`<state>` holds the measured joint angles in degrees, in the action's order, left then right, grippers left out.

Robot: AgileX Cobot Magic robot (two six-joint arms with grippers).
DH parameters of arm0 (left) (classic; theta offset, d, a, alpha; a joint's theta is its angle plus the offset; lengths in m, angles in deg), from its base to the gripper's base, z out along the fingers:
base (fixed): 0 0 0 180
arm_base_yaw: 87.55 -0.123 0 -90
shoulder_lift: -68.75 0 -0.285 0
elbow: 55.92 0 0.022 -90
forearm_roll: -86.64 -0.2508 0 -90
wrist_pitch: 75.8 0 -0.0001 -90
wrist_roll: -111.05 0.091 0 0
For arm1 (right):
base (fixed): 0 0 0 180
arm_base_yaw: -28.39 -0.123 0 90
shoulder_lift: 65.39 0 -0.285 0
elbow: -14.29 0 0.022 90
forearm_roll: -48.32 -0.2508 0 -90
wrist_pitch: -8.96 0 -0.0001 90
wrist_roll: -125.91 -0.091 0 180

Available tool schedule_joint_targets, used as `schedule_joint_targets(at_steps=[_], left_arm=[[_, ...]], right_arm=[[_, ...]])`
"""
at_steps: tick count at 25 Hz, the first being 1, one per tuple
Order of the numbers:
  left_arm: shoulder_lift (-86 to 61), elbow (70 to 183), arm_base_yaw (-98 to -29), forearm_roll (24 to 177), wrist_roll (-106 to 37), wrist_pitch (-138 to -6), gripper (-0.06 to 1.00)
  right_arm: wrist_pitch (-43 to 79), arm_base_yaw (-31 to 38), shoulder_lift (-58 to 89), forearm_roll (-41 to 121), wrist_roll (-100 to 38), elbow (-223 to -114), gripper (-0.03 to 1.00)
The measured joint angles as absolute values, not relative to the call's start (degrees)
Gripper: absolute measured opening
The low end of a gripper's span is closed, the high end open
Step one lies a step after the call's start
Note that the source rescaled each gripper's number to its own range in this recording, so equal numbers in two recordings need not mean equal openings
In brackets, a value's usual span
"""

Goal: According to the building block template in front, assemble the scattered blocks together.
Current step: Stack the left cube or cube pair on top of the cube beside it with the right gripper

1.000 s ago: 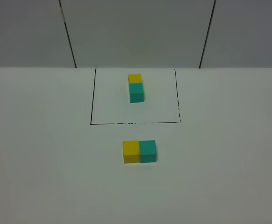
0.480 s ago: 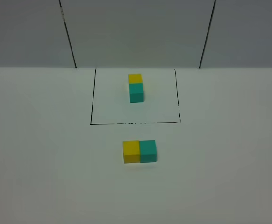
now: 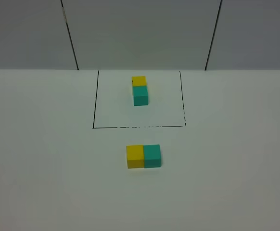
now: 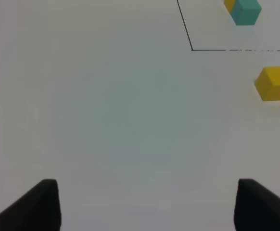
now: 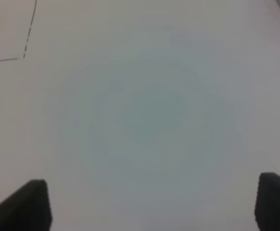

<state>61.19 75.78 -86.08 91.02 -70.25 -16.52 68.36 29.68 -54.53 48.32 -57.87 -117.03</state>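
- Left gripper (image 4: pixel 147 192): jaws apart with nothing between them, over bare tabletop (image 3: pixel 44 168) on the left side. It is out of the high view.
- Yellow block (image 3: pixel 134 157): around the middle of the tabletop, a little toward the near edge, flat on the surface.
- Template (image 3: pixel 140 90): inside the black-line rectangle (image 3: pixel 130 127) toward the far edge. Its yellow cube is at the far end and its teal cube at the near end (or the yellow may sit on top; the high view does not settle it).
- Teal block (image 3: pixel 152 156): touching the yellow block's right face, edges level, no gap visible.
- Right gripper (image 5: pixel 154 187): jaws apart and holding nothing, over bare tabletop on the right side, with only a corner of the rectangle in its view.
- Progress, as a judgement: the two blocks are joined and both grippers are well clear, so the assembly looks done.
- One doubt: the pair runs left to right while the template runs front to back, so a turn may remain if direction counts.
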Motion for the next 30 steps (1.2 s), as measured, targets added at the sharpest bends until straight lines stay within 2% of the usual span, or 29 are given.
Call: schedule_joint_targets(at_steps=[30], left_arm=[[61.19,75.78,-86.08,91.02,-70.25,-16.52,0.64]], right_arm=[[68.63,29.68,-54.53,51.6,-62.46,-116.61,0.75]])
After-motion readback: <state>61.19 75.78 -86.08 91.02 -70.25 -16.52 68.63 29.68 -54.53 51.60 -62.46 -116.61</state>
